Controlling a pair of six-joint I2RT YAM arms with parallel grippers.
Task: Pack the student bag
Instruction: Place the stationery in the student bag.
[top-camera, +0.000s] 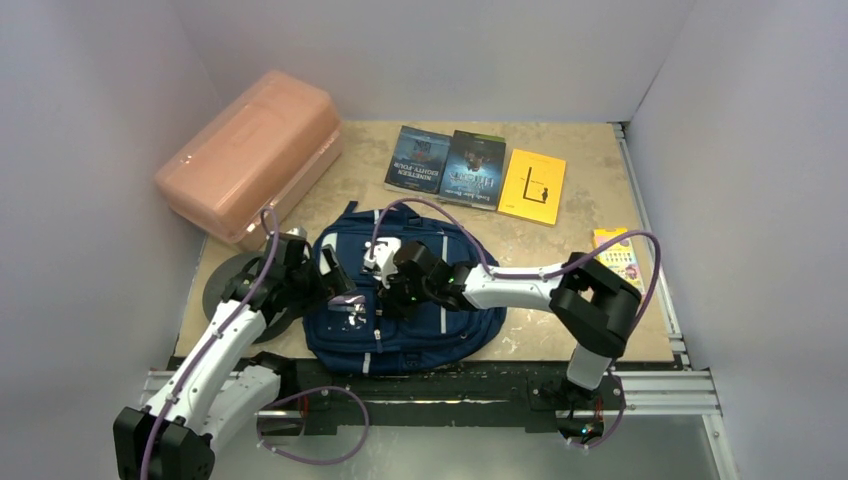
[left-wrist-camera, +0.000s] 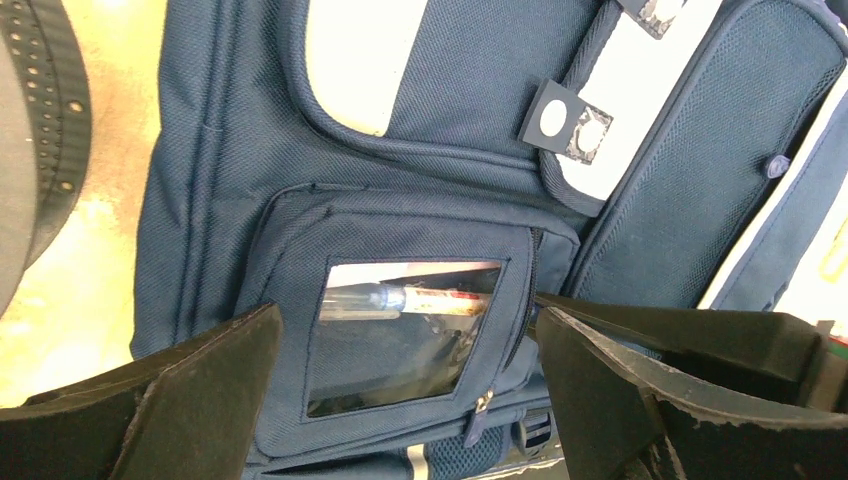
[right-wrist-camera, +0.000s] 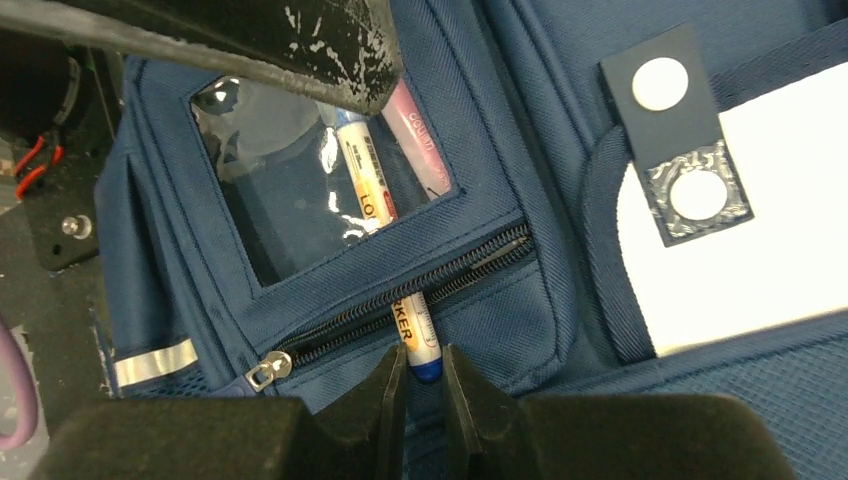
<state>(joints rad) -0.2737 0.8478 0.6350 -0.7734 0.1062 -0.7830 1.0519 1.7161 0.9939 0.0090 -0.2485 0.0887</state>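
— So, where's the bag?
— Flat on the tabletop, beneath both sets of fingers. The right fingers flank the marker, probably feeding it into the zip pocket. Pinching or not, I can't tell. The left fingers hang wide apart, empty.

Plain pale grey walls on three sides of a tan tabletop, evenly lit.
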